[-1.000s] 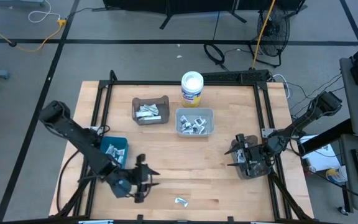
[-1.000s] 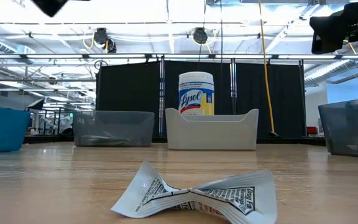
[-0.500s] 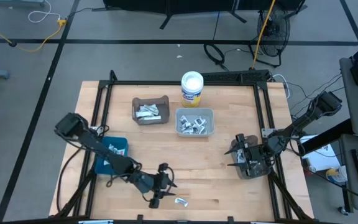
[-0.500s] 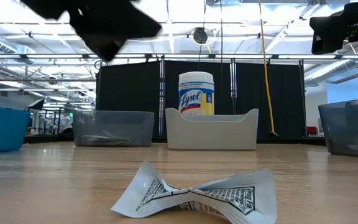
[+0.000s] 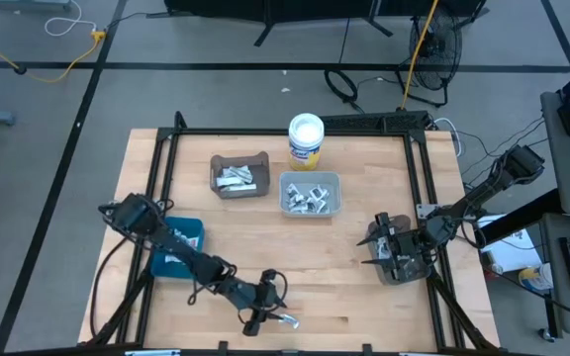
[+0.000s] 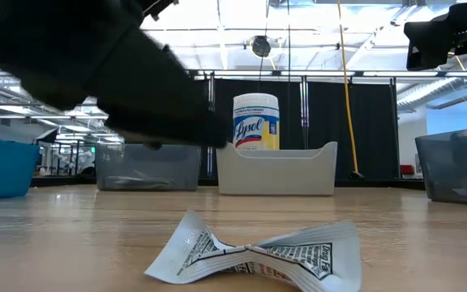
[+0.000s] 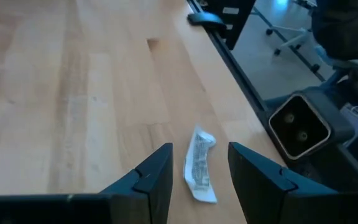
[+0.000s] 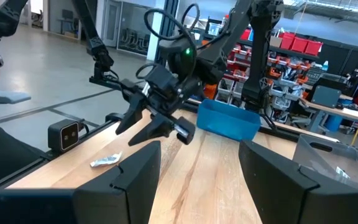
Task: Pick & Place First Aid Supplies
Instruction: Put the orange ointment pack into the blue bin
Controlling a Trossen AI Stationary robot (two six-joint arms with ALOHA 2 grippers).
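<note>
Reaching low across the surface (image 5: 344,267), our left hand (image 5: 275,309) hovers spread above a crumpled packet (image 5: 287,319).

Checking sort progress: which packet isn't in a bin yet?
The crumpled white packet lying loose on the table's near edge, under the left pincer; the others sit in bins.

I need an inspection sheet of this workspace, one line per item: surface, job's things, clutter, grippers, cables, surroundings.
Surface: pale wooden table, black frame.
Job's things: crumpled white printed packet loose near the front edge; more packets in the brown bin, clear bin and blue bin.
Clutter: white round tub with yellow label.
Grippers: left gripper open, over the packet, not touching; right gripper open, waiting at the right edge.
Cables: yellow cable on the floor.
Surroundings: black fan, red crates.
</note>
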